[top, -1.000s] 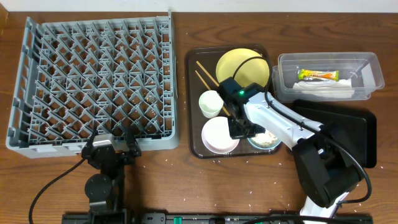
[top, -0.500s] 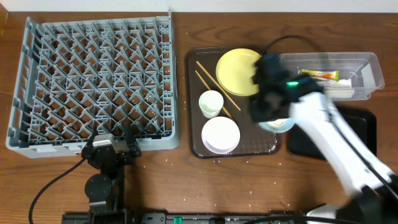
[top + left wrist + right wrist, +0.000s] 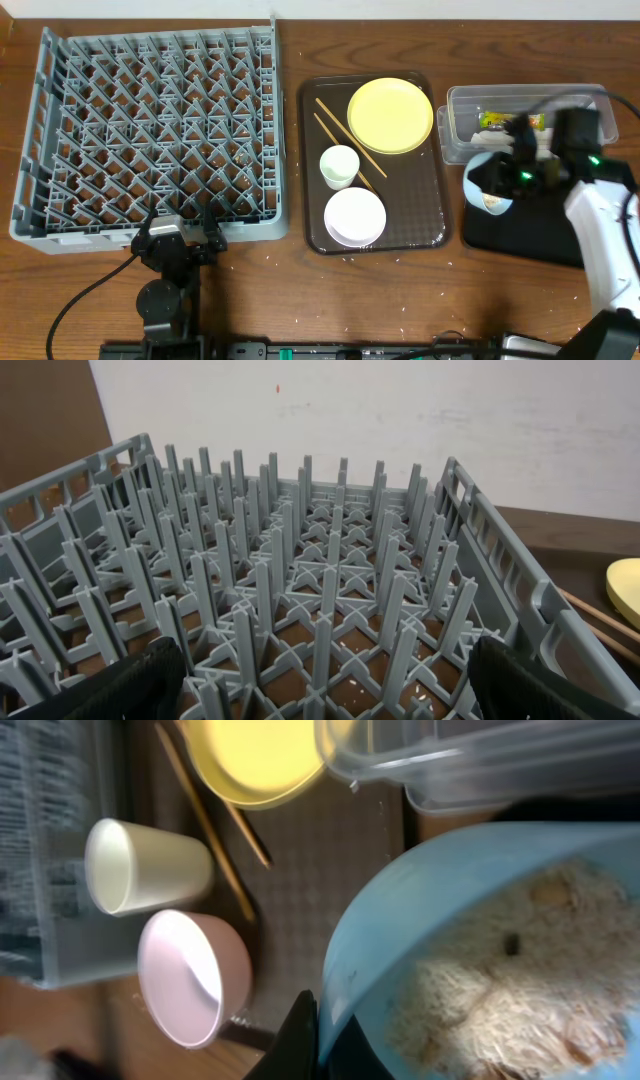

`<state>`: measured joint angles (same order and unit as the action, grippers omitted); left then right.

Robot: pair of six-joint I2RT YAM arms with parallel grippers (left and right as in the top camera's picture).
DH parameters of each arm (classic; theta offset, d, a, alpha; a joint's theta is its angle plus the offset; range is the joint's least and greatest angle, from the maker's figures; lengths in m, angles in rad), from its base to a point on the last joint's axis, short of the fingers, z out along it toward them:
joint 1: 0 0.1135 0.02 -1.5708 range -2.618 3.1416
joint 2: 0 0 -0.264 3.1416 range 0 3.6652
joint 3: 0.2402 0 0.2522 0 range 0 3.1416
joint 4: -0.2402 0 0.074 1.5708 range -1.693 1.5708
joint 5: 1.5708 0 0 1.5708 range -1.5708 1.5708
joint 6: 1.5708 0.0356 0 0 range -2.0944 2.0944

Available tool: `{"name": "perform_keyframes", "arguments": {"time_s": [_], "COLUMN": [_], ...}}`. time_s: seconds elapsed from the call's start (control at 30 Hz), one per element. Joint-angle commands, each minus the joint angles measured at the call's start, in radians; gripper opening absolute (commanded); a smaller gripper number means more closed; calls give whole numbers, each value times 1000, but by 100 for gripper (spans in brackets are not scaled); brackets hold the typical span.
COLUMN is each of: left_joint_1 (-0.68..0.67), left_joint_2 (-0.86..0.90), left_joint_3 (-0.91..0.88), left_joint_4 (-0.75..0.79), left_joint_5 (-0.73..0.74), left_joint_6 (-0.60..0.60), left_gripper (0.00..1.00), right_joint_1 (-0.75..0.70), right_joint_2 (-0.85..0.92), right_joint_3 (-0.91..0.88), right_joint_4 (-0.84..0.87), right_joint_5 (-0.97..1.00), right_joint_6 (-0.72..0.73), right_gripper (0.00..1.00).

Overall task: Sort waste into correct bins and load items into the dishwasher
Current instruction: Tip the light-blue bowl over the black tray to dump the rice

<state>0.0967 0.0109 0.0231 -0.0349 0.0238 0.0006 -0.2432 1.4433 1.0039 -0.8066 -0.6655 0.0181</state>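
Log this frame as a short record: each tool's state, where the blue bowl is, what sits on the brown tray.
right tool: shut on blue bowl rim
blue bowl: holds rice, over black tray's left edge
left tool: open, empty, beside rack
brown tray: plate, cup, white bowl, chopsticks
clear tub: wrapper

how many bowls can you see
2. The white bowl sits at the front of the brown tray, beside the cup. The light-blue bowl, with rice-like food inside, is held by the right gripper above the black tray's left end. None appears hidden.
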Motion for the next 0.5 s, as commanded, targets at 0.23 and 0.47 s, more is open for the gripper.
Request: {"name": "perform_keyframes", "arguments": {"time_s": [0.23, 0.47], "left_joint_1": [4, 4], "left_joint_2": [-5, -5], "left_joint_3": [-19, -19], "left_joint_4": [-36, -35], "left_joint_5": [-16, -16], "left_joint_6": [6, 6], "left_gripper": [92, 92], "right_joint_1": [-348, -581], "right_joint_2": [-17, -5], "right_joint_3": [-204, -292], "right_joint_4": [101, 142], "right_joint_5": [-646, -821], "right_joint_6": [-200, -199], "right_gripper": [1, 1]}}
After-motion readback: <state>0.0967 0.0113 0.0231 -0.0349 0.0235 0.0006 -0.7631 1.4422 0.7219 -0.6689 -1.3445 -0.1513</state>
